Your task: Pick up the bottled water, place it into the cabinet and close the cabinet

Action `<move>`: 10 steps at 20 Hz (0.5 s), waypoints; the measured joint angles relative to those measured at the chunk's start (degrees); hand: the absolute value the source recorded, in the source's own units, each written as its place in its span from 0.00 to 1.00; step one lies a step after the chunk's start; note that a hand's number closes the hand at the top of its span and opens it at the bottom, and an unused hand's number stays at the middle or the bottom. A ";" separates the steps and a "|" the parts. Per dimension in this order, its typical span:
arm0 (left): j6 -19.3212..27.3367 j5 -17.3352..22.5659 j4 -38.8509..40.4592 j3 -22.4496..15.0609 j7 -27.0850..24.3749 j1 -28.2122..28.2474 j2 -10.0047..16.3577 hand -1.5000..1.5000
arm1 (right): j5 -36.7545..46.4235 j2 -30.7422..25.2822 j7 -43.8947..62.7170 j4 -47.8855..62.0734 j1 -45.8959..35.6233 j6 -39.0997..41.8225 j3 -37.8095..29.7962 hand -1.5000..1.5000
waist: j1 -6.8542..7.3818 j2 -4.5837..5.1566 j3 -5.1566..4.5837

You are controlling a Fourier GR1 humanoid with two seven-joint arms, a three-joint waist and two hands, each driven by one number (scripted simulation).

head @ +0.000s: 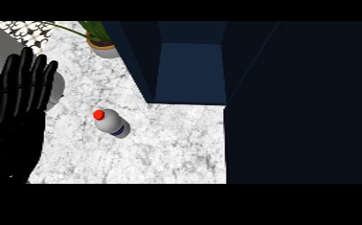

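Head view, near to far. Lower left: the left hand [17, 123] rests at the frame's left edge, fingers straight, pointing up and close side by side, holding nothing. The right hand is not in view.

Centre left: the bottle [113, 123] stands on the counter [170, 152], red cap [99, 115] uppermost, apart from the hand and untouched. Nothing lies between the two.

Just beyond the hand, at mid left, is a grey round object [58, 87], partly hidden and not identifiable.

Upper centre: the cabinet [191, 71] is open, its blue interior facing the bottle. The dark panel [290, 109] filling the right of the frame is probably its open door.

Upper left: a potted plant [105, 48] stands beside the cabinet's left wall.

The step in hand, by this layout, is the pick-up, which is not yet begun.

- **Grasp:** the hand should come in level from the side. The fingers and thumb should curl round the bottle's body below the cap, not round the cap itself. A bottle this narrow is likely to tip if nudged high.
- **Lift:** raise it straight up before moving toward the opening.
- **Placement:** enter the opening toward the right of the cabinet's left wall, well away from the plant's leaves. Set the bottle far enough inside for the door to swing shut.
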 measured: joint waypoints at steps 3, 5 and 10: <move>-1.11 0.51 -0.16 1.06 -1.62 1.91 0.40 0.00 | -0.45 -0.69 1.36 -2.34 1.34 0.75 -0.52 0.00 | -0.77 -0.27 0.49; -2.24 0.88 -2.22 1.44 -1.03 3.18 1.33 0.00 | 0.59 -0.10 1.12 -4.83 4.65 0.53 0.40 0.00 | -1.08 -0.42 0.67; -3.24 10.13 -4.75 1.74 4.79 7.18 -1.07 0.00 | -1.78 0.86 5.06 -9.20 9.77 2.86 5.86 0.00 | -1.21 -0.67 0.84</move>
